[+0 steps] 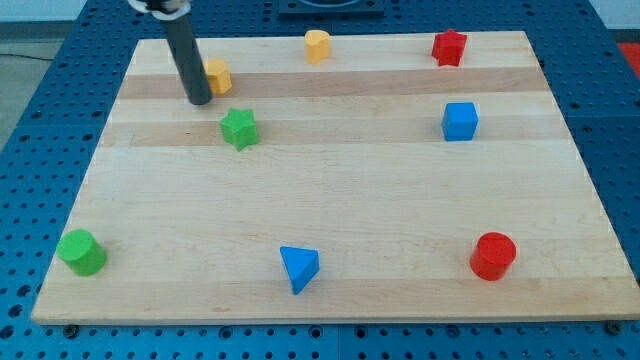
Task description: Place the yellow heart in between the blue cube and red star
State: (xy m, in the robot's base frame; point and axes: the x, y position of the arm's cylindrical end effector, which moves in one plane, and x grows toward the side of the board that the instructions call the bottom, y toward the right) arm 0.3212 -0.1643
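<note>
the yellow heart [317,45] sits near the top edge of the wooden board [330,200], well to the view's left of the red star [449,47], which lies at about the same height near the board's top right. the blue cube [460,121] rests below the red star, toward the view's bottom, near it but apart. the heart is clear of both and not between them.

my tip [198,100] is well to the view's left of the yellow heart and a little lower, just beside a yellow-orange block [217,75] whose shape is partly hidden by the rod. whether tip and block touch, i cannot tell. there are no fingers on this rod, so nothing is spread or pinched.

a green star [239,128] lies below and left of the heart, just beside the tip. far below the heart are a blue triangle [299,268], a green cylinder [81,251] and a red cylinder [493,255].
</note>
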